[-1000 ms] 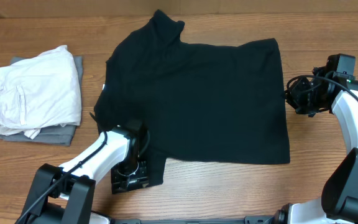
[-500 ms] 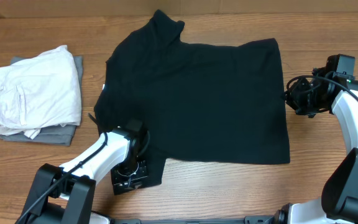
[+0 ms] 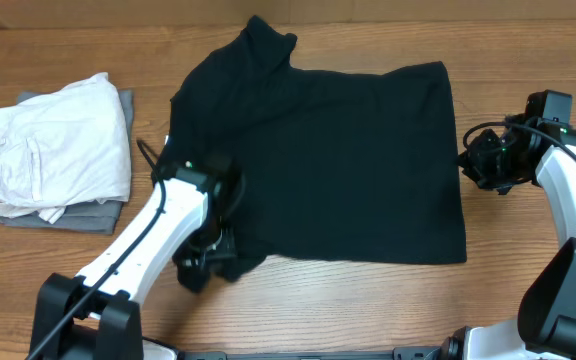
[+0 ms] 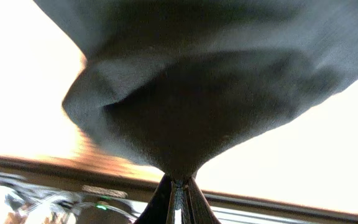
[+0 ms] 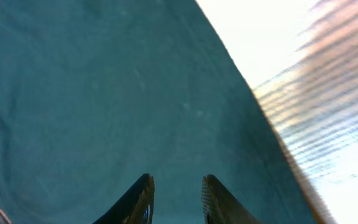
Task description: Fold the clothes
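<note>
The black T-shirt (image 3: 338,160) lies spread across the middle of the wooden table, collar to the left. My left gripper (image 3: 206,264) is at its near left corner, shut on a bunch of the black fabric. In the left wrist view the cloth (image 4: 216,93) hangs in a gathered fold from the pinched fingertips (image 4: 176,184), lifted off the table. My right gripper (image 3: 470,160) is at the shirt's right edge. In the right wrist view it (image 5: 178,180) stands open just over the flat fabric (image 5: 104,93), with nothing between the fingers.
A folded off-white garment (image 3: 53,150) lies on a grey one (image 3: 78,216) at the left of the table. Bare wood (image 3: 368,310) runs along the near edge, and more (image 5: 328,106) shows to the right of the shirt.
My left gripper has shut on the shirt's near left corner and moved up and away from the table's front edge, pulling the fabric with it. The right arm has not moved.
</note>
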You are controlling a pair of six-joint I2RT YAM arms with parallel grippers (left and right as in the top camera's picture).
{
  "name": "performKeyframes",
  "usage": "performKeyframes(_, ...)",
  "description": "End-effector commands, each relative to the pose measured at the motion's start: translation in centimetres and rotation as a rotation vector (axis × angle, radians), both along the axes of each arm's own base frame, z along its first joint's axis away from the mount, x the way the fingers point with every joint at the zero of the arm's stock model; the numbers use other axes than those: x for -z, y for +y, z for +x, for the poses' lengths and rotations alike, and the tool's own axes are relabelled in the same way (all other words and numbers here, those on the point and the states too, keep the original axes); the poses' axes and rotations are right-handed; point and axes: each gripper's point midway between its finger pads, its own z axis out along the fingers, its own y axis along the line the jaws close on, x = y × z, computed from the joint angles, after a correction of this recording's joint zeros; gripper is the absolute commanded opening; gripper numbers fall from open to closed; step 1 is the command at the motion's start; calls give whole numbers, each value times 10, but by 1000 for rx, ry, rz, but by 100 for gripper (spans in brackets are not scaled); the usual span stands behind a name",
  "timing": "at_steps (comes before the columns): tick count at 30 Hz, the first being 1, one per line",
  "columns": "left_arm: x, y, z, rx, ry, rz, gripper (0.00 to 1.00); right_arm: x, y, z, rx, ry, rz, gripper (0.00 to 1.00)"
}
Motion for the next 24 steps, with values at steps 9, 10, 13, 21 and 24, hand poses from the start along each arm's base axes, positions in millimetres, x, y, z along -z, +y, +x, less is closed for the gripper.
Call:
performKeyframes(9,-51,12,126,197,-456,74,4,5,-9,-27,23,106,-38,34)
performKeyframes(10,-50,11,129,197,-466,71,4,7,-10,-29,25,118,-46,35)
performKeyframes(13,-51,9,138,193,-503,66,4,20,-16,-44,41,177,-92,38)
performKeyframes(21,-50,9,138,198,-499,66,4,56,-6,-88,42,313,-56,38)
performKeyframes(24,-50,9,137,198,-497,66,4,70,0,-106,50,361,-36,34)
